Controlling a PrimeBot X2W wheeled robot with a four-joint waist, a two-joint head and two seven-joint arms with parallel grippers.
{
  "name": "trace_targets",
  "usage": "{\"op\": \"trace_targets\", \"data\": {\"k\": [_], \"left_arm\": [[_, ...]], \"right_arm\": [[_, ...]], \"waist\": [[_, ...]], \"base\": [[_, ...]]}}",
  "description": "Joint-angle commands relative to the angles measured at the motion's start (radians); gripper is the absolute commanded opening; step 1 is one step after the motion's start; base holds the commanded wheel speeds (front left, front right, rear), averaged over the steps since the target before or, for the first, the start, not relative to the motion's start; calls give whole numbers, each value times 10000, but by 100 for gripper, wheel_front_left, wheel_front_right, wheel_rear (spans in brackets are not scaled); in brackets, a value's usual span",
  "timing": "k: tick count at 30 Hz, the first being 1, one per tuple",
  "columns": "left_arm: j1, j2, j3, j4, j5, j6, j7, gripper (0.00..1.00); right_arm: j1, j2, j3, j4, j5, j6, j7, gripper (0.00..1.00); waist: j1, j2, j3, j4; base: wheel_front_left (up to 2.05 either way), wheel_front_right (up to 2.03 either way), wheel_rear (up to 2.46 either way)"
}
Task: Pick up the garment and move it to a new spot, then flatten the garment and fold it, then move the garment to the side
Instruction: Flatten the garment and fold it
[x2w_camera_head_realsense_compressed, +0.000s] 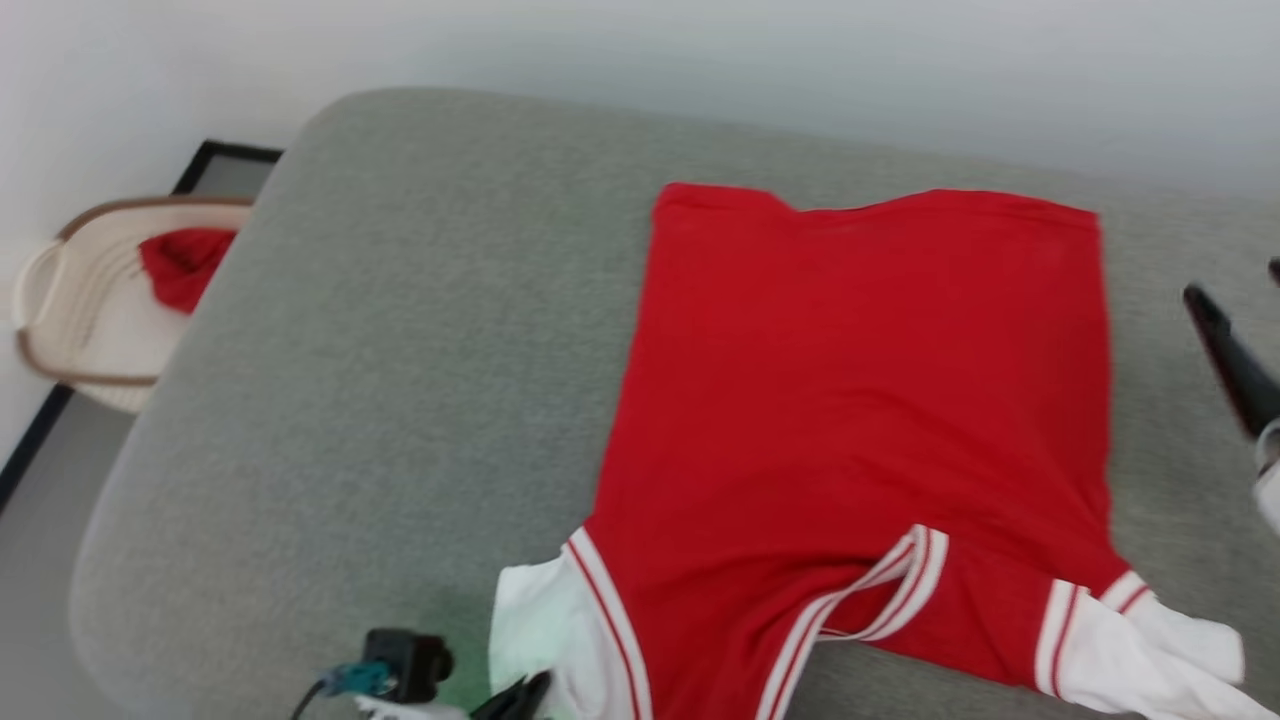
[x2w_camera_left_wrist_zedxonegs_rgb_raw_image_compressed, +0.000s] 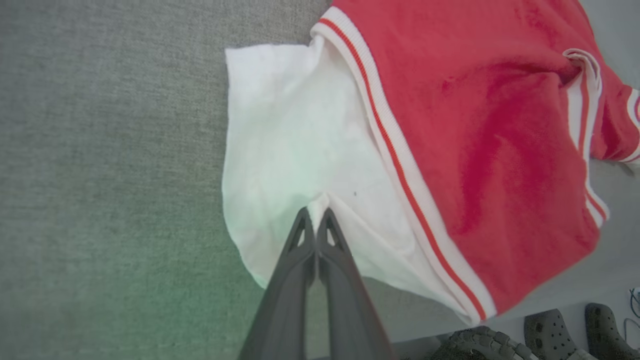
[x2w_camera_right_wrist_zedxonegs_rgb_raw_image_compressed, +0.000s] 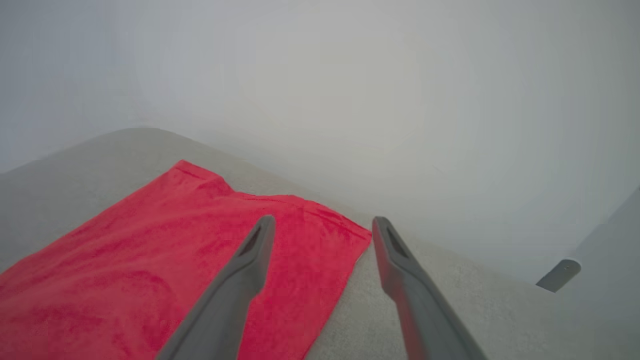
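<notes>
I see soft, even light, hardly any shadow. A green cast tints the left wrist view toward seven o'clock, reaching the garment (x2w_camera_left_wrist_zedxonegs_rgb_raw_image_compressed: 450, 165).

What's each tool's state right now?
Left tool: closed on the garment's white sleeve.
Right tool: open, holding nothing.

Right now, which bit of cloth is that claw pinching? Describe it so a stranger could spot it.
On the big grey cushion lies a red shirt, spread out. At its near left corner is a white sleeve, pinched by the left claw. The shirt's other white sleeve, on the right, lies free.
</notes>
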Motion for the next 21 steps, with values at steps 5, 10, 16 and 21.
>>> {"op": "trace_targets", "data": {"k": [5, 10, 16, 21], "left_arm": [[-580, -630, -169, 258, 391, -336, 91, 0], [-997, -1252, -214, 621, 683, -654, 13, 0], [-1466, -2043, -119, 1193, 1015, -1102, -112, 0], [-1740, -2637, -29, 1701, 1359, -1454, -170, 0]], "right_arm": [[-1614, -549, 433, 1443, 412, -10, 614, 100], [-2837, -967, 887, 2814, 700, -10, 1209, 100], [-3971, -1198, 1278, 4262, 935, -10, 2038, 100], [-4719, -1139, 1411, 5406, 1101, -10, 2770, 100]], "waist": [[0, 0, 765, 1149], [0, 0, 1393, 1753], [0, 0, 2120, 2323], [0, 0, 2554, 2686]], "base": [[0, 0, 0], [0, 0, 0], [0, 0, 0], [0, 0, 0]]}}
